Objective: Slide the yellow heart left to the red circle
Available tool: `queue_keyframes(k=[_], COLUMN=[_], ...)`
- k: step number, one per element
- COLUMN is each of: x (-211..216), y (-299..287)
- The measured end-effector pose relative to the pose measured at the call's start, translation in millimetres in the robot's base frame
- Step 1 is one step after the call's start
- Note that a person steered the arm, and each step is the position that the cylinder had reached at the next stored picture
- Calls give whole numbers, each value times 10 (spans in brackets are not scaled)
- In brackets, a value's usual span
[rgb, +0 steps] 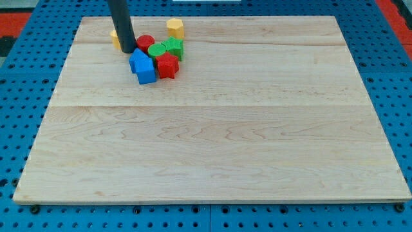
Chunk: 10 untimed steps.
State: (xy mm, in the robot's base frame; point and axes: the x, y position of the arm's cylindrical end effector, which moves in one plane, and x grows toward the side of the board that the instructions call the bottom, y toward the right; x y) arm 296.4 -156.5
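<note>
The dark rod comes down from the view's top left; my tip (127, 49) rests on the board just left of the red circle (145, 42). A yellow block (114, 37), mostly hidden, peeks out from behind the rod on its left. Another yellow block (175, 28), six-sided, lies up and right of the red circle, apart from it. The one behind the rod must be the heart.
A tight cluster lies right of my tip: two blue blocks (138, 60) (147, 73), two green blocks (158, 51) (174, 47) and a red block (167, 65). The wooden board (219, 142) sits on a blue pegboard.
</note>
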Motion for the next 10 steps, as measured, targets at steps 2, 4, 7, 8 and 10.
queue_keyframes(k=[2,4,7,8,10], x=[-87,-686,-347,-473,-179], y=[-1139,-299,-5,-333,-674])
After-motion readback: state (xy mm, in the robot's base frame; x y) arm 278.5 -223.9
